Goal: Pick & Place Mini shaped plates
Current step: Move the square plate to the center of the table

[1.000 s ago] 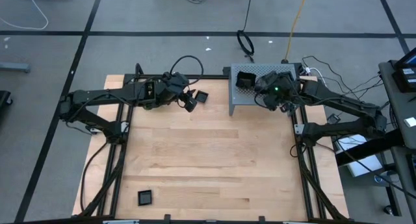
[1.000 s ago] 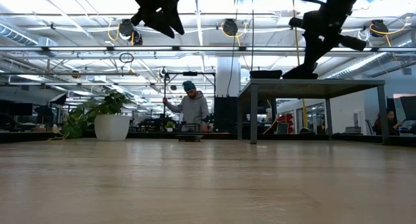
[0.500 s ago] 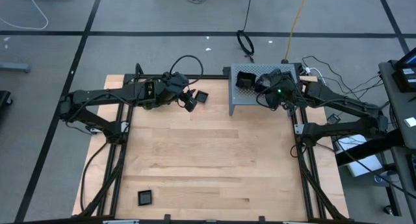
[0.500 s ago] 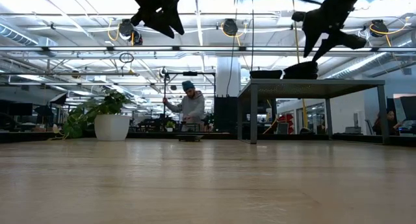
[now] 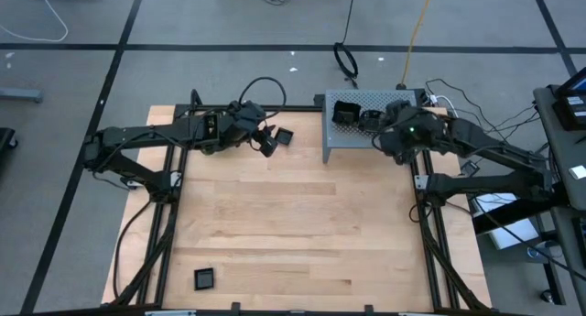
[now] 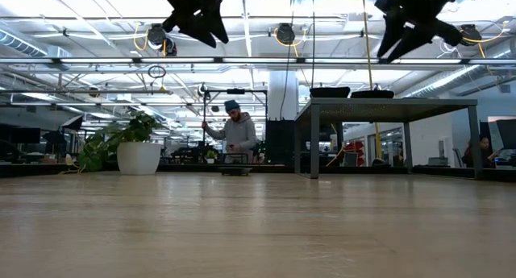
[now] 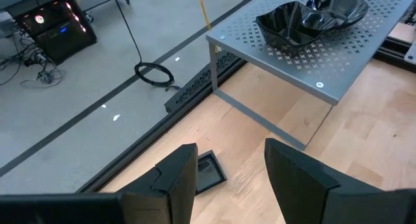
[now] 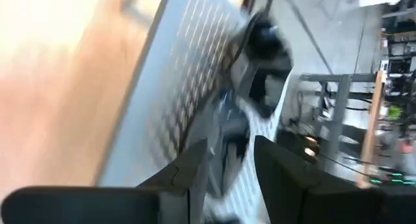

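Plates (image 7: 305, 19) sit on the metal box (image 5: 366, 133) below my right gripper (image 5: 396, 144), fingers apart, empty. My left gripper (image 7: 231, 178), fingers apart, hovers over one square plate (image 7: 207, 173); another (image 5: 204, 278) lies far off, both unplaced.

Desk (image 5: 293, 224): pale wood planks, smooth, visible grain. Perforated box (image 7: 338, 62): grey matt metal. Mini shaped plates (image 7: 305, 19): glossy black, reflective.
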Controlling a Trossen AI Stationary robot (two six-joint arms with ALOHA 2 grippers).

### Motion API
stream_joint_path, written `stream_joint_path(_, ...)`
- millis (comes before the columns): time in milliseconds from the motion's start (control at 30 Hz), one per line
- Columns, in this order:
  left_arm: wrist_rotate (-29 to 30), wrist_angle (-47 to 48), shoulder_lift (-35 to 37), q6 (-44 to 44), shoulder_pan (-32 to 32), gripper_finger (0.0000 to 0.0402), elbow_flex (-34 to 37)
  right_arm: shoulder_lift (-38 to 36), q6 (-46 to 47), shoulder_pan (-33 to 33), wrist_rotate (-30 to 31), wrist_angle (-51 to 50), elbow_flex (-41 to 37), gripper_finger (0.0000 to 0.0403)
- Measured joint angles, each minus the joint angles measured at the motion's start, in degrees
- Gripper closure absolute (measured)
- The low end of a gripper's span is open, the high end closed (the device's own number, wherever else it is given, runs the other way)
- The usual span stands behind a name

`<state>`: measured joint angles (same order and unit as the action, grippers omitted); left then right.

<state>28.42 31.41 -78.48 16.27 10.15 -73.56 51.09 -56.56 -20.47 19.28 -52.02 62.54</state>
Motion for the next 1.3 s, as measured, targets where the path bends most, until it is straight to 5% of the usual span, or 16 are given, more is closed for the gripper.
stream_joint_path(267, -0.8, 0.2, -1.0, 0.9, 0.0, 0.0218, 0.0, 0.3, 25.7, 0.0, -12.5, 18.1, 0.0, 0.0287)
stream_joint_path(433, -9.6, 0.2, -3.4, -1.8, 0.0, 0.0218, 0.0, 1.7, 37.2, 0.0, -13.5, 26.3, 0.0, 0.0287)
stream_joint_path(567, -13.9, 0.3, -6.2, -8.5, -0.2, 0.0218, 0.0, 2.4, 37.8, 0.0, -13.5, 27.8, 0.0, 0.0287)
stream_joint_path(1067, -10.4, -4.5, -25.1, -33.8, 2.5, 0.0218, 0.0, 2.6, 41.9, 0.0, -13.4, 27.8, 0.0, 0.0287)
stream_joint_path(1300, -10.3, -5.0, -32.7, -37.5, 5.2, 0.0218, 0.0, 2.6, 40.6, 0.0, -13.3, 26.7, 0.0, 0.0287)
